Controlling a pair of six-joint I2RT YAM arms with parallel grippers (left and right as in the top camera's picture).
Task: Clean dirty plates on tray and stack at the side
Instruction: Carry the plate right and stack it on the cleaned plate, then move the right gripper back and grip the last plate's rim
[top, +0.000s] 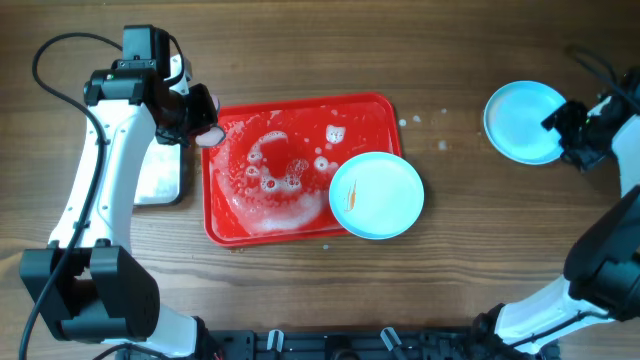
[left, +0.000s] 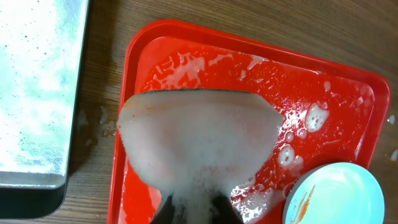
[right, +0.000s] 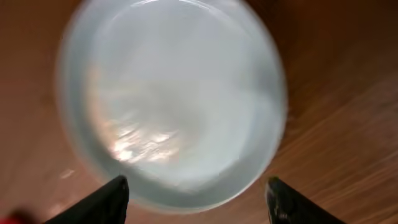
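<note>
Left gripper (left: 194, 209) pinches sudsy sponge (left: 199, 137); tray (top: 300, 103) long axis left-right; right gripper (right: 199, 199) spread over plate (right: 168, 93)

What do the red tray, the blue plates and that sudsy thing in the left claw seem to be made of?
Tray: probably plastic, glossy, one uniform red, moulded rounded rim. Plates: smooth pale blue with soft sheen; plastic or glazed ceramic, can't tell. Thing in the left claw: likely a soft sponge, pinkish, bulging, soaked in foam.
</note>
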